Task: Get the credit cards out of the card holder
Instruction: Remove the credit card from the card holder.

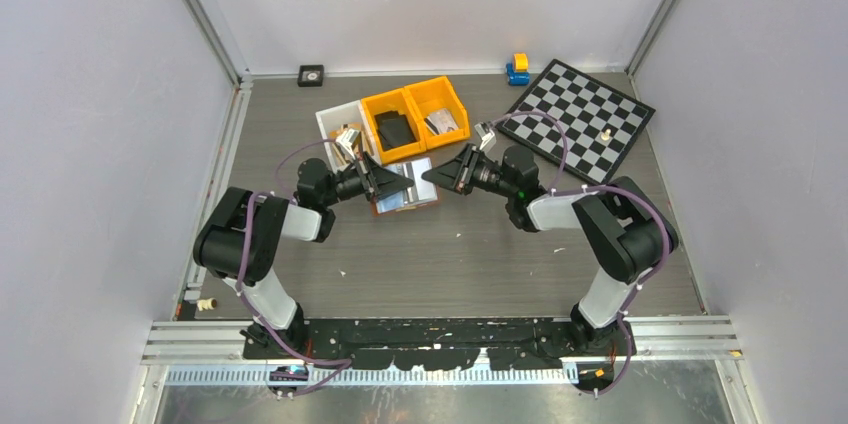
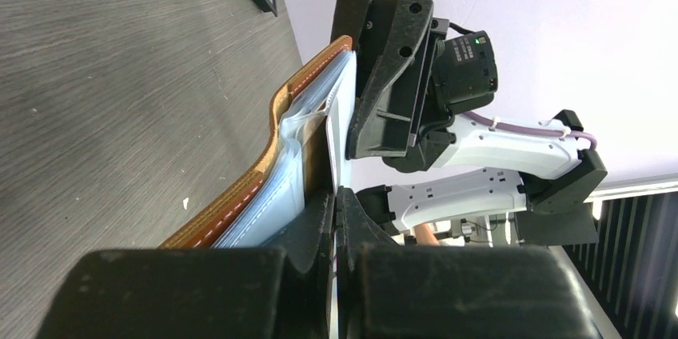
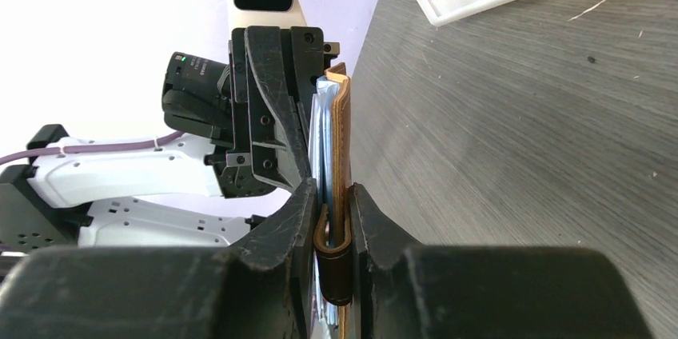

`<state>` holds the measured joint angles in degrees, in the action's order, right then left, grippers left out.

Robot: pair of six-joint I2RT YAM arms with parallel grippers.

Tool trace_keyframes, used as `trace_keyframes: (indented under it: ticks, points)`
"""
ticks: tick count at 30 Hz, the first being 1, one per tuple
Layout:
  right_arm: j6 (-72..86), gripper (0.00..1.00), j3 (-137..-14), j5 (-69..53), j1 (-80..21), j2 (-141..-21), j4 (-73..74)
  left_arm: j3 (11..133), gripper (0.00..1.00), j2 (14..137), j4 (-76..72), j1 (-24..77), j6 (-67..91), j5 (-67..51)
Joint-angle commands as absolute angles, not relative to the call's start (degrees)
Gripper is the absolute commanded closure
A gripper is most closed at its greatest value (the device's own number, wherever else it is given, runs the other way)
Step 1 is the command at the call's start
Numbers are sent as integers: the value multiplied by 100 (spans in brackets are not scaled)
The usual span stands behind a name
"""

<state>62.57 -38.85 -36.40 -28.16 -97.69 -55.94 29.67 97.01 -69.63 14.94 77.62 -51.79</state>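
Open card holder (image 1: 405,191), pale blue sleeves exposed, held low over worktop (image 1: 480,244); contact not discernible. Pale inner leaf pinched in closed left gripper (image 2: 335,199); brown leather edge clamped by right gripper (image 3: 335,195). Behind it: yellow bins (image 1: 384,97).

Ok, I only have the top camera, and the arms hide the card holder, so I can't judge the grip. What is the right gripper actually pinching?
Observer: The right gripper is shut on the card holder, on the edge of its brown cover, with the dark strap between the fingers.
Operator: And the left one?
Observer: The left gripper is shut on a thin white sheet inside the holder, next to the pale blue sleeves. I cannot tell whether it is a card or a sleeve.
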Motion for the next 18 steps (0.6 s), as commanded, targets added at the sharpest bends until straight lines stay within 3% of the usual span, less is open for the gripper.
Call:
trace_keyframes:
  ticks: [1, 9, 18]
  points:
    - [6946, 88, -3790, -3875, -2529, -9995, -6771, 3028, 100, 9714, -6997, 1320, 7600, -5019]
    - [7061, 99, -3769, -3932, -2429, -10024, -6849, 3062, 100, 9655, -6741, 1310, 7459, -5019]
    - [7166, 100, -3869, -4036, -2516, -10203, -6941, 3033, 85, 9623, -7100, 1336, 7610, -5078]
